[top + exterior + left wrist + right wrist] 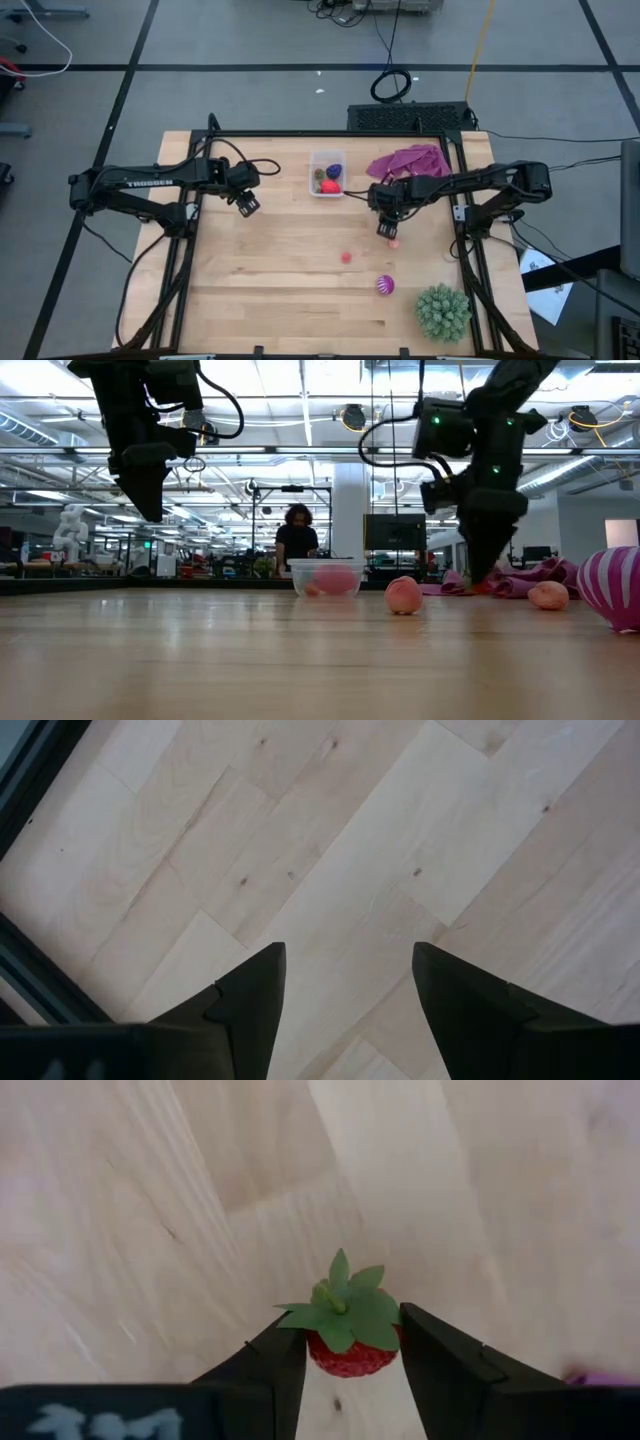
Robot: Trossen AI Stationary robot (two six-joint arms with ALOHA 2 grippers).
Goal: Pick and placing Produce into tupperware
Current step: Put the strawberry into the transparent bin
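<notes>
While the tub (327, 172) at the far middle of the worktop (270, 280) already holds a few pieces, one blue-purple, one red and one brownish as far as the high view shows, the job looks roughly half done. The right claw (352, 1348) has its fingers closed on either side of a strawberry (350, 1330), green leaves up, just above or on the wood near the middle of the worktop; whether it has left the surface I cannot tell. It lies well apart from the tub, so the carry and the drop are not yet done.

Loose on the wood are a small red piece (346, 257), a pinkish one (394, 242) just beside the right claw, and the striped ball (385, 285) nearer the front. By my reckoning, four pieces remain, counting the strawberry.

The left claw (350, 1000) hangs over bare wood on the left side, fingers apart, holding nothing.
</notes>
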